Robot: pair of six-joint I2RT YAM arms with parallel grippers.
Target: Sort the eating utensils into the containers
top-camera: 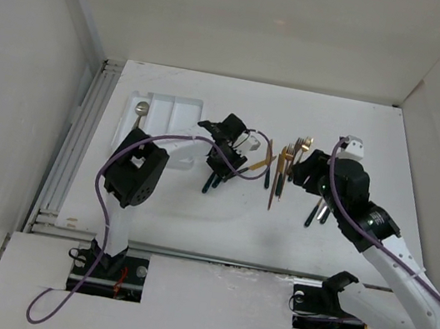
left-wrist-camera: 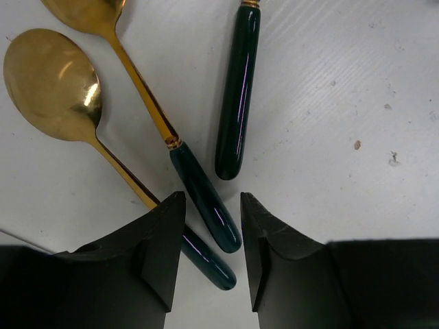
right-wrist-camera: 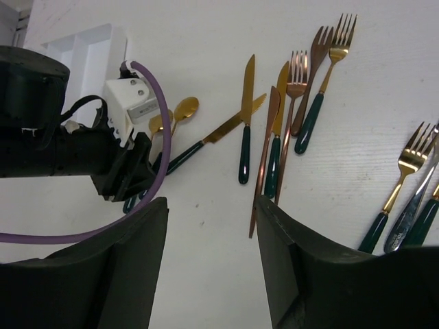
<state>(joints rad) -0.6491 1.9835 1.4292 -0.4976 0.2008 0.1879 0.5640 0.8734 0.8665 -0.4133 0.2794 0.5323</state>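
My left gripper is open and low over the table. The dark handle ends of two gold spoons lie between and just ahead of its fingers; their bowls point away to the left. A third dark handle lies beside them. From above, the left gripper is right of the white tray, where one spoon lies in the left compartment. My right gripper is open and empty above bare table. Gold knives and forks lie ahead of it.
More forks and a silver-headed piece lie at the right edge of the right wrist view. The left arm's wrist and purple cable are close on the right gripper's left. White walls enclose the table.
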